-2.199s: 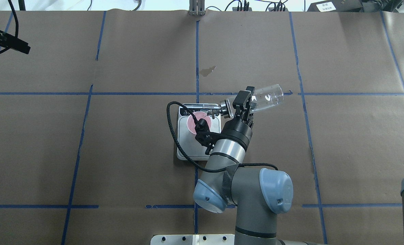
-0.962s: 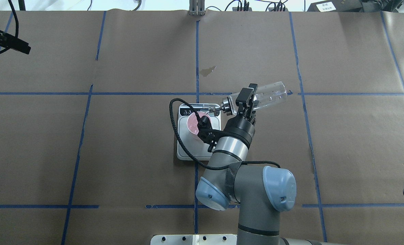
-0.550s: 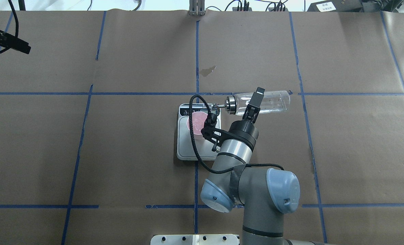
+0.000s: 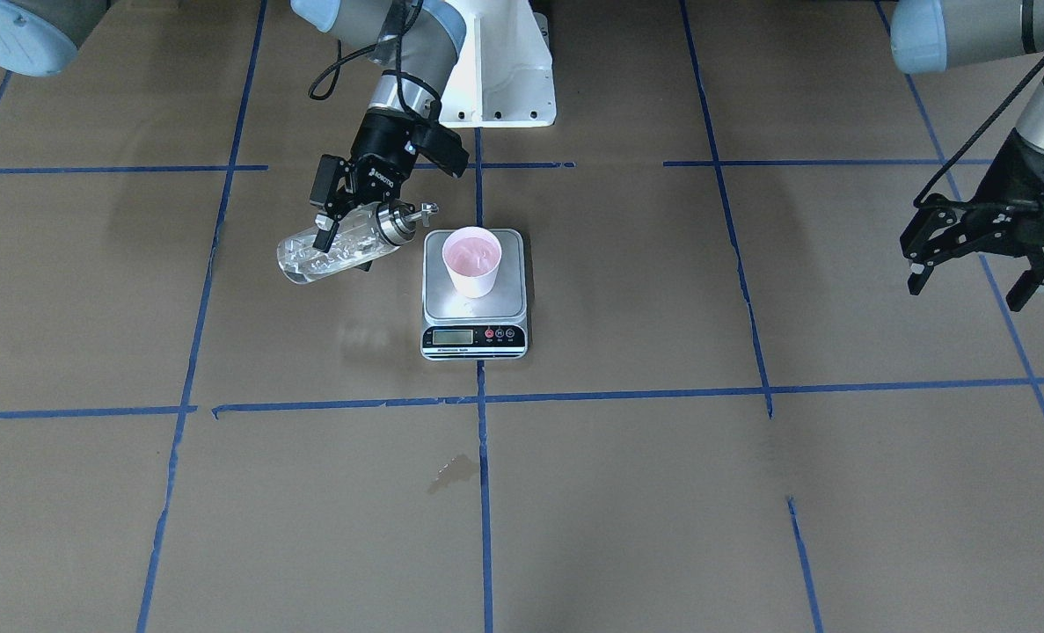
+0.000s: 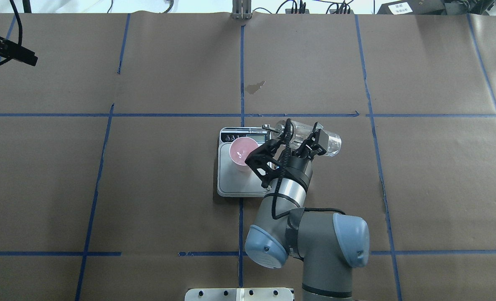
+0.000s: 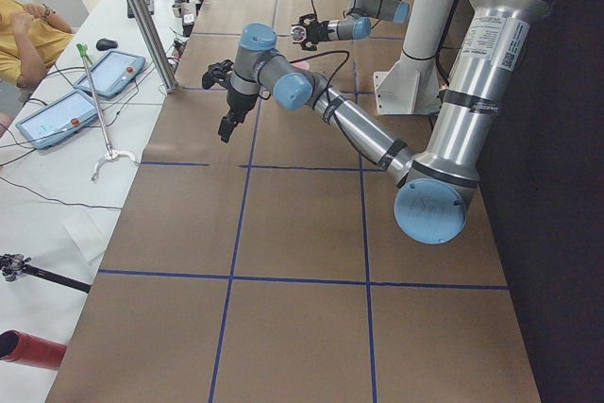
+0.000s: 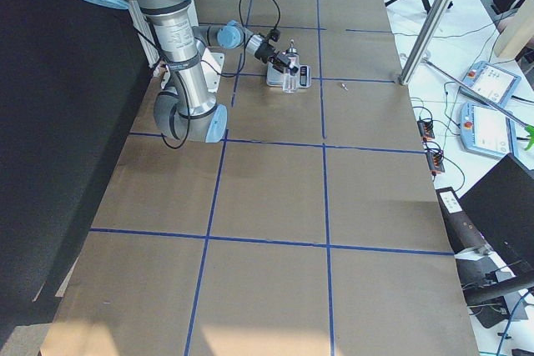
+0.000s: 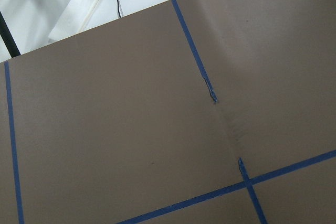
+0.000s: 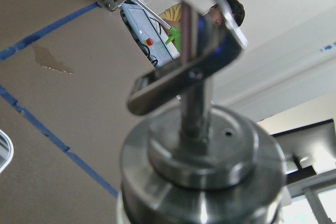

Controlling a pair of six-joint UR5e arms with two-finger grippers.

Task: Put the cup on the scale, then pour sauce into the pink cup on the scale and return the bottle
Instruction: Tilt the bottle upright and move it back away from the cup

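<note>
The pink cup (image 4: 473, 260) stands upright on the scale's silver plate (image 4: 475, 305), with liquid showing inside; it also shows in the overhead view (image 5: 242, 152) on the scale (image 5: 236, 184). My right gripper (image 4: 339, 218) is shut on the clear glass bottle (image 4: 328, 252), which lies nearly level in the air beside the scale. Its spout (image 5: 268, 127) points toward the scale's display corner and is off the cup. The right wrist view shows the metal collar and spout (image 9: 197, 145) close up. My left gripper (image 4: 970, 280) is open and empty, far to the side.
Brown paper with blue tape lines covers the table. A small dark stain (image 5: 255, 87) lies beyond the scale. My left gripper (image 5: 9, 52) hangs at the far left edge. Operators' tablets and cables lie past the table's far edge (image 7: 488, 81).
My right gripper has shifted the bottle slightly at the right of the scale and turned its wrist, so the bottle sits lower and closer. The left arm has not moved.
</note>
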